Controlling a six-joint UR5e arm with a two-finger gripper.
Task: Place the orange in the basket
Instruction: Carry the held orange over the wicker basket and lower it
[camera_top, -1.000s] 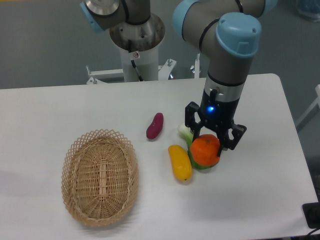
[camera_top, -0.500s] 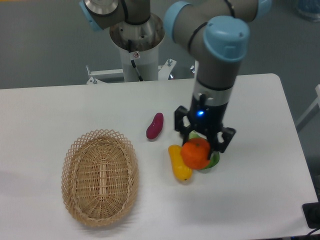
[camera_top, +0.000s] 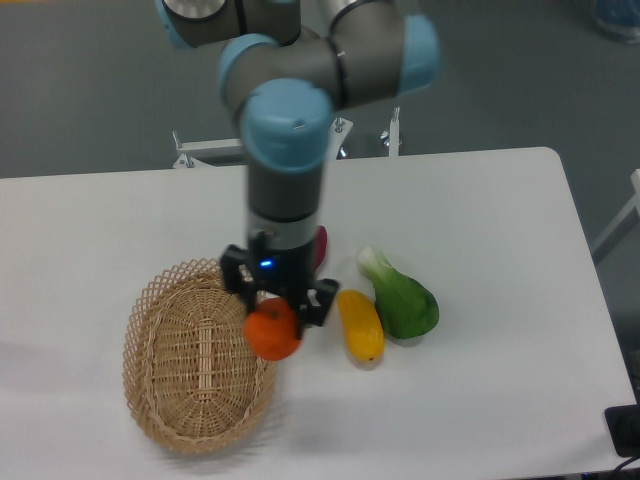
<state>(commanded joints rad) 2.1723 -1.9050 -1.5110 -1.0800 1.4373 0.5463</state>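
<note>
The orange (camera_top: 273, 333) is round and bright orange, held between the fingers of my gripper (camera_top: 277, 305). The gripper is shut on it and carries it in the air over the right rim of the basket (camera_top: 165, 392). The basket is an oval, light tan wicker one with a lattice rim, standing at the front left of the white table. Its inside looks empty. The arm comes down from above and hides the table behind the gripper.
A yellow-orange elongated vegetable (camera_top: 360, 324) lies just right of the gripper. A green leafy vegetable (camera_top: 404, 298) lies beside it further right. A purple vegetable (camera_top: 320, 245) is mostly hidden behind the arm. The robot base (camera_top: 275, 100) stands at the table's back edge.
The gripper has carried the orange leftward from above the green vegetable to over the basket's right rim. The green vegetable is now uncovered. The other objects have not moved.
</note>
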